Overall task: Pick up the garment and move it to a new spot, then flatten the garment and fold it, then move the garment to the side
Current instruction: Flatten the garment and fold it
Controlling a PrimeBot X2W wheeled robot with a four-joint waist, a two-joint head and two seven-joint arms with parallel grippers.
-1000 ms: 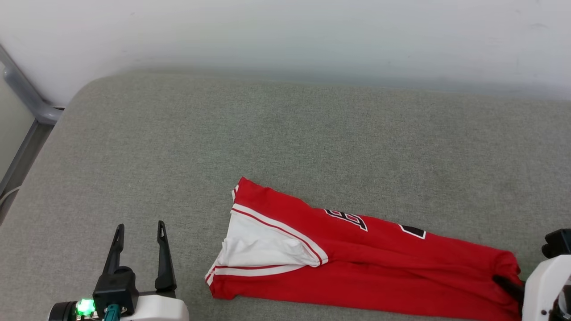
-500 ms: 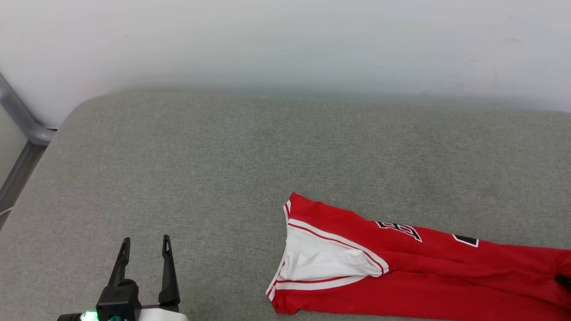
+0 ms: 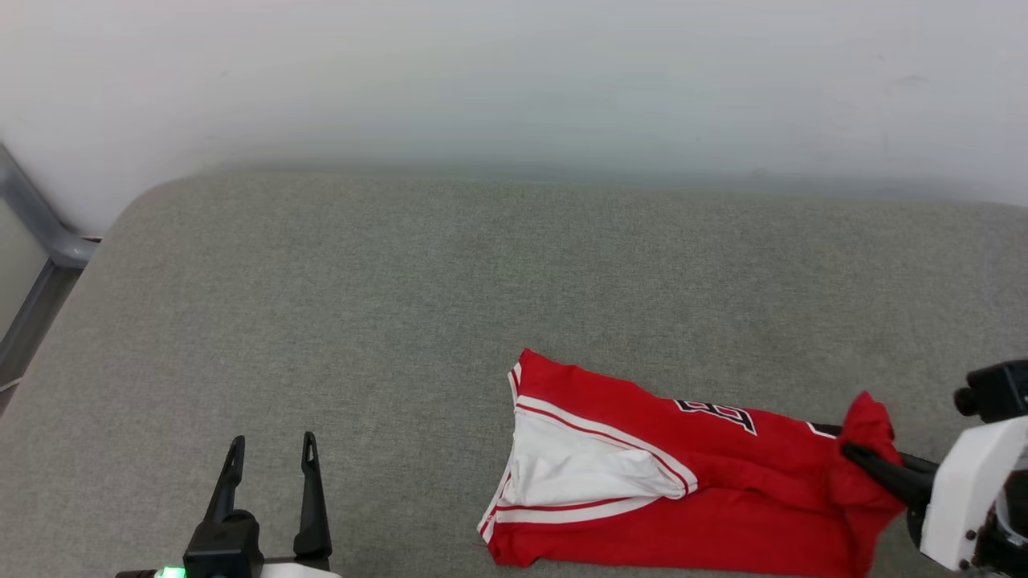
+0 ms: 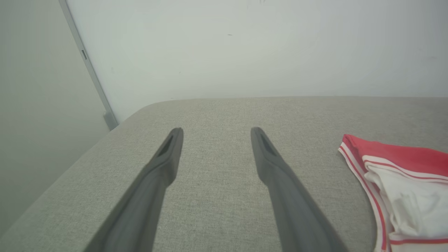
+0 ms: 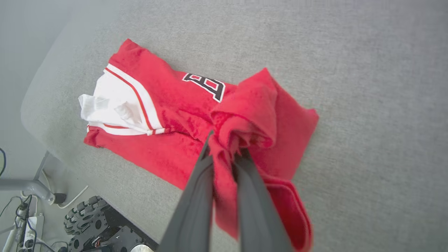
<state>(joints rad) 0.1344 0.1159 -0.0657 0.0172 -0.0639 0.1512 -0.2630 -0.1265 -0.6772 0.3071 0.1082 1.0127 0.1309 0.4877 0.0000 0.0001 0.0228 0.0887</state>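
Note:
The garment (image 3: 723,498), a red jersey with a white sleeve, striped trim and black numerals, lies folded lengthwise on the grey cushioned surface (image 3: 401,305). My right gripper (image 3: 855,454) is shut on its right end, which is lifted and bunched over toward the numerals. From the right wrist, red cloth of the garment (image 5: 164,105) is pinched between the two fingers of my right gripper (image 5: 225,145). Well to the left of the garment, my left gripper (image 3: 271,451) stands open with nothing in it. Past the spread fingers of my left gripper (image 4: 215,134), the garment's sleeve end (image 4: 402,182) lies at the right.
A pale wall (image 3: 514,80) runs behind the surface. A grey metal frame (image 3: 40,233) stands at the far left. The robot's wheeled base (image 5: 94,224) and cables on the floor sit below the surface's near edge.
The camera has shifted, sliding the scene downward. My right gripper has lifted the garment's right end and carried it leftward over the body. The left gripper stays open.

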